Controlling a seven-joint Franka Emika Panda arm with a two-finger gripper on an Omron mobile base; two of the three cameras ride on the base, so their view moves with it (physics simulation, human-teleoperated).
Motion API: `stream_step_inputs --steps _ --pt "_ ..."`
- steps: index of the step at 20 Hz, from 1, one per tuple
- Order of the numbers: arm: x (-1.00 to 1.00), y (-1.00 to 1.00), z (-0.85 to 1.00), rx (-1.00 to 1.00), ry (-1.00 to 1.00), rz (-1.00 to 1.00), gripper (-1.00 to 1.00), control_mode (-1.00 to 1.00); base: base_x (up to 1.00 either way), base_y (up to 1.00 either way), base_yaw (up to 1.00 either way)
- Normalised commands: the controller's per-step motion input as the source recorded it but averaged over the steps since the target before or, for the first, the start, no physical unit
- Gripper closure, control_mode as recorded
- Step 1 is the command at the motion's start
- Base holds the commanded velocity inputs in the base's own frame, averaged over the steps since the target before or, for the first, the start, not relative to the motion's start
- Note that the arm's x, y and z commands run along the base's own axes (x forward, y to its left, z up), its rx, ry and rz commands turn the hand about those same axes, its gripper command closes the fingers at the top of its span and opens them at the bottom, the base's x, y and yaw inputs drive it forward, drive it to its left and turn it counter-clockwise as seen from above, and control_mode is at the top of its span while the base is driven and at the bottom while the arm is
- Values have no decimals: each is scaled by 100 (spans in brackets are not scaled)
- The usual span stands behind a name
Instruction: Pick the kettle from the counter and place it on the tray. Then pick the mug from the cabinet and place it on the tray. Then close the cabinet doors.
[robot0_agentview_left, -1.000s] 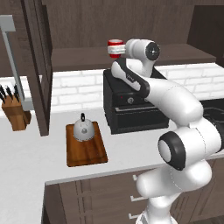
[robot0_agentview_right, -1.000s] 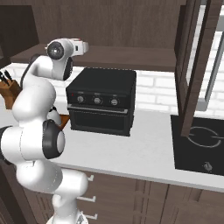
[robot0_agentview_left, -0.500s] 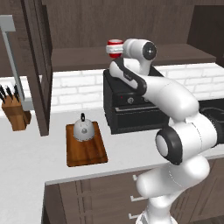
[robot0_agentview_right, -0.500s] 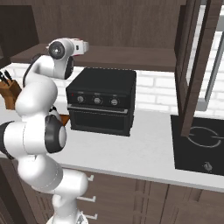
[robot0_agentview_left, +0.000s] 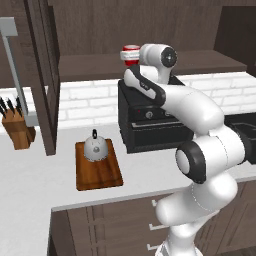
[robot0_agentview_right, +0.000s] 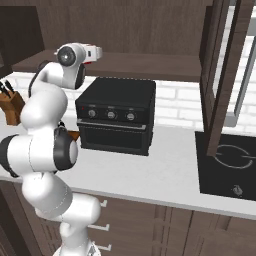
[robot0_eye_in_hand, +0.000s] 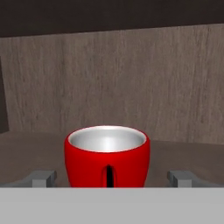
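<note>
Claw spread wide, fingers either side of the mug on the cabinet shelf, not touching; kettle sits on the tray on the counter.

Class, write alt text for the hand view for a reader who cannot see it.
A red mug stands upright on the cabinet shelf, directly ahead, between the two fingertips of the open gripper. Its inside is silvery, and brown wood panelling rises behind it.
</note>
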Motion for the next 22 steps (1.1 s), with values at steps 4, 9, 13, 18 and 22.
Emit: stream_step_inputs --steps 4,9,13,18,22 --pt "9 0 -3 0 0 0 -100 -100 0 0 0" --pt "0 0 -1 0 0 0 100 -100 0 0 0" --pt "0 0 0 0 0 0 100 -100 0 0 0" --pt "0 0 -4 0 4 0 100 -100 0 0 0" --pt "0 0 -7 0 2 0 100 -100 0 0 0"
